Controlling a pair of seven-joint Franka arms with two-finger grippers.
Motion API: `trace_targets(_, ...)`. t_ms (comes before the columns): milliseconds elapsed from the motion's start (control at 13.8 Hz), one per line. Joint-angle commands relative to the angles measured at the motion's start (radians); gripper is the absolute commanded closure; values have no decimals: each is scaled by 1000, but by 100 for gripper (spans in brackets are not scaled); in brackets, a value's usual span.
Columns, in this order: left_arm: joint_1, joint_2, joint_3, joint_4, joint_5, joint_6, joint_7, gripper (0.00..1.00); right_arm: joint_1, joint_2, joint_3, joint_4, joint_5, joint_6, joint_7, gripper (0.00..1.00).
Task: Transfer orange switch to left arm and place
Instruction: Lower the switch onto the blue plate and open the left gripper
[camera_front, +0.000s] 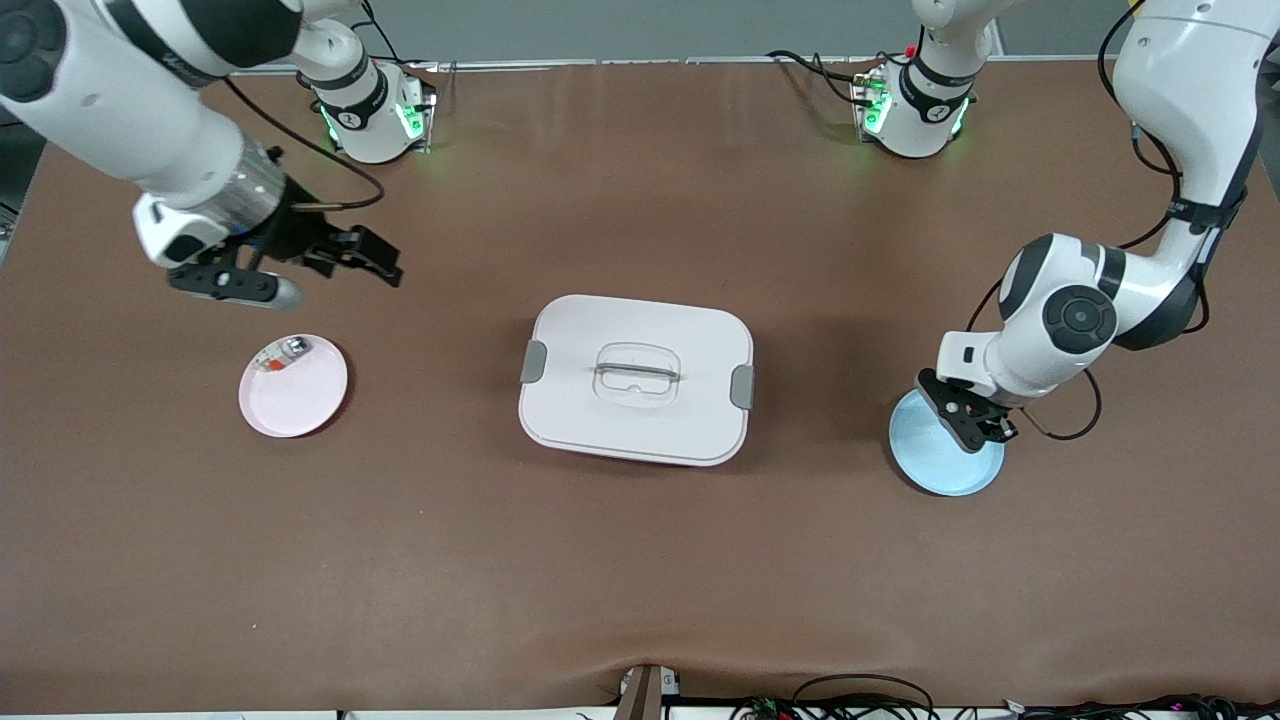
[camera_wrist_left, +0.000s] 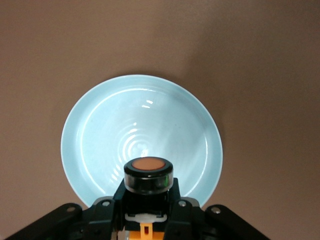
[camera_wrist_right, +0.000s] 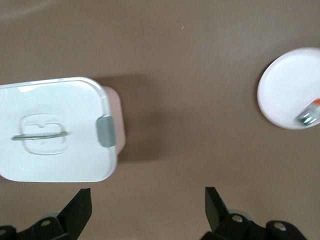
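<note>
My left gripper (camera_front: 975, 420) is low over the pale blue plate (camera_front: 945, 465) at the left arm's end of the table. In the left wrist view the gripper (camera_wrist_left: 148, 199) is shut on the orange switch (camera_wrist_left: 148, 172), whose orange face points away from the blue plate (camera_wrist_left: 100, 135). The switch is hidden in the front view. The white lidded box (camera_front: 600, 420) sits mid-table and also shows in the right wrist view (camera_wrist_right: 55, 130). My right gripper (camera_front: 365, 260) is open and empty in the air over bare table by the pink plate; its jaws (camera_wrist_right: 147, 200) stand wide apart.
A pink plate (camera_front: 295, 400) near the right arm's end holds a small silver-green-red piece (camera_front: 283, 353); both the plate (camera_wrist_right: 285, 90) and the piece (camera_wrist_right: 310, 112) show in the right wrist view. Brown table lies between the box and each plate.
</note>
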Motion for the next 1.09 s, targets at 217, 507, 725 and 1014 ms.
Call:
trace_targets(217,55,106,-8,19,99,114,239,100,-197,-44,16,-24,-80,-19,-294,0)
trace_targets(507,61,140,-7,19,105,121,322,100,-269,-39,16,-1,-132,-27,-320,0)
trace_targets(725,57,152,-5,27,108,123,353,100,-323,-29,16,77,-134,-51,-394,0)
trace_targets(1014,58,166,-7,41,104,129,335,0,-343,-13,18,160,-134,-125,-386,0)
